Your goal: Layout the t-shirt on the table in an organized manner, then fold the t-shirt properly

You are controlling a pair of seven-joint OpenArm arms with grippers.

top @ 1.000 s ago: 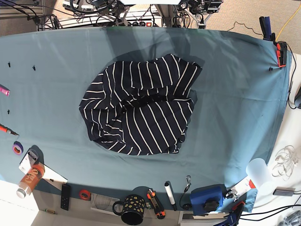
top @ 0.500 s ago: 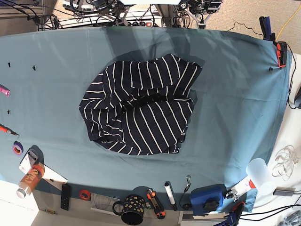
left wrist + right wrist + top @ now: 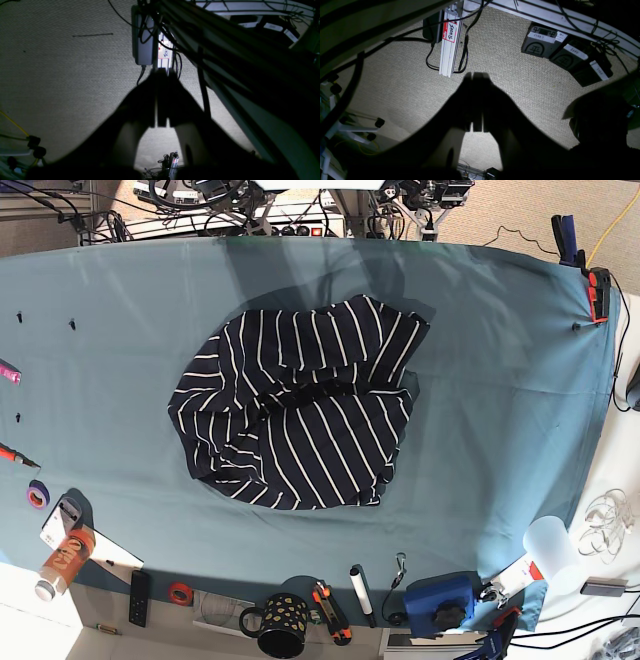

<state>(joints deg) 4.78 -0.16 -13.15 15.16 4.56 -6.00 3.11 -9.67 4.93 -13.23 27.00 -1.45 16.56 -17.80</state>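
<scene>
Clutter lines the near edge of the surface point(image 3: 120, 380) at the left of the base view: a roll of purple tape point(image 3: 37, 496), an orange bottle point(image 3: 63, 562) on its side, a black mug point(image 3: 277, 625) farther along. All of it sits off the working area, likely pushed aside to leave room for folding. At centre, the t-shirt point(image 3: 295, 405) lies bunched on the teal cloth, its white stripes running in several directions where layers overlap, so it is not yet spread flat and the layout step has evidently not begun. To the right, a blue case point(image 3: 440, 600) sits at the near edge and an orange clamp point(image 3: 598, 292) marks the cloth's far corner. Both arms show at the top edge of this view. The wrist cameras agree: both look down at carpeted floor, so each arm appears parked off the surface, well away from the garment. The left end effector point(image 3: 162, 73) is pressed together on nothing, and the right end effector point(image 3: 475, 75) is likewise pressed together and empty.
</scene>
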